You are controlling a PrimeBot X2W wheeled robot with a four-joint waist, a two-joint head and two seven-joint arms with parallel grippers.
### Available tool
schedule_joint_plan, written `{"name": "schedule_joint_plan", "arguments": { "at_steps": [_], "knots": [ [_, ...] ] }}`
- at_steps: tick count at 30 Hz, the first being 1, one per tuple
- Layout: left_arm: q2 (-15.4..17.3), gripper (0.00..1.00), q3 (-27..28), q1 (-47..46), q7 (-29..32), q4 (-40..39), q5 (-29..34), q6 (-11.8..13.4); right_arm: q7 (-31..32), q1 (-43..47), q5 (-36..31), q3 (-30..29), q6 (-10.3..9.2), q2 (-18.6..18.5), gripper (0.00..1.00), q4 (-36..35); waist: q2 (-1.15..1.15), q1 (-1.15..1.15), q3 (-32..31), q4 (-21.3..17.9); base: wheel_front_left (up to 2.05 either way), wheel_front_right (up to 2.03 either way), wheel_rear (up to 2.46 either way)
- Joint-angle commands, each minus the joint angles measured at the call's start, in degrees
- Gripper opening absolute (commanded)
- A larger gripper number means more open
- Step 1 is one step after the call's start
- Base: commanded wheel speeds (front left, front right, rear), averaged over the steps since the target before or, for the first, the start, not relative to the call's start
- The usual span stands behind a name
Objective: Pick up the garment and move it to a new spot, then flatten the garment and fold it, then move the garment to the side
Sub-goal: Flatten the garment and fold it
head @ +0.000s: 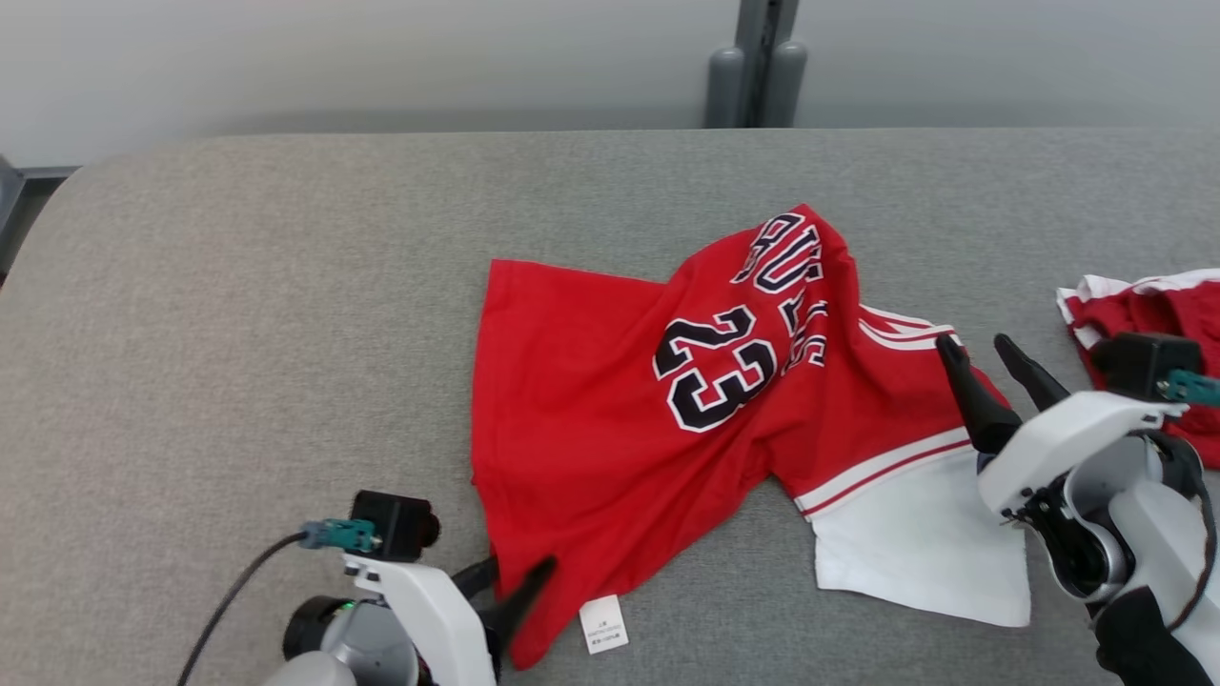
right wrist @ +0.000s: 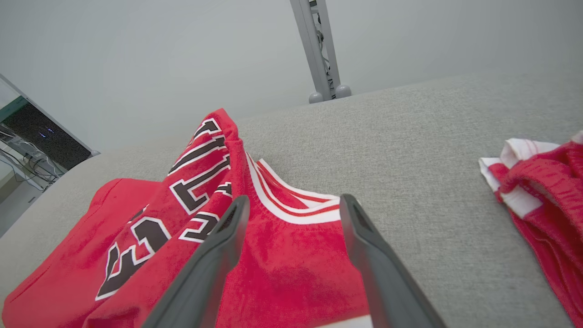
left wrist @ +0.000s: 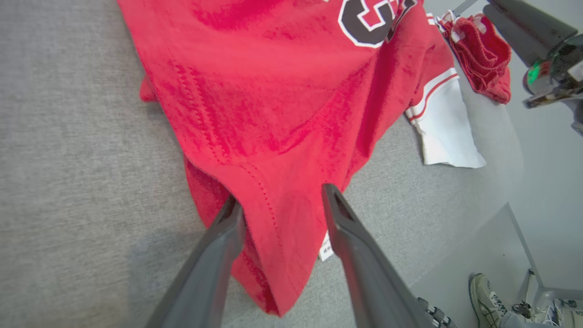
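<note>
Jersey [head: 667, 381] lay crumpled, unfolded; flattening and folding pending. Left gripper [head: 515, 572] gaped astride hem [left wrist: 273, 218]; right gripper [head: 974, 345] gaped empty just above cloth.

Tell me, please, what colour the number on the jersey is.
The number is black with a white outline; the head view shows it best.

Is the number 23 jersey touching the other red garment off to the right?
Apart. The right wrist view shows a wide strip of bare grey surface between the jersey and the other red garment.
</note>
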Motion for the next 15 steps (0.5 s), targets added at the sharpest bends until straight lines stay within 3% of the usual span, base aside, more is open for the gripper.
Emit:
{"name": "schedule_joint_plan", "arguments": {
  "at_steps": [1,6,15],
  "knots": [
    [0.8,0.00,0.9,-0.7,-1.1,0.5,0.6,0.4,-0.8,1.8,0.5,-0.7,0.01,-0.9,1.00,-1.2,0.00,0.00,-0.4,-1.5,0.00,0.00,0.00],
    [2.3,0.00,4.4,-1.2,-5.0,1.5,0.8,1.7,-1.3,6.2,0.8,-2.8,0.01,-1.5,1.00,-4.9,0.00,0.00,-0.3,-3.1,0.00,0.00,0.00],
    [4.5,0.00,8.2,-4.4,-7.2,5.3,0.5,0.9,-0.3,12.7,-1.4,-7.2,0.01,-0.1,1.00,-12.1,0.00,0.00,0.5,-5.1,0.00,0.00,0.00]
  ]
}}
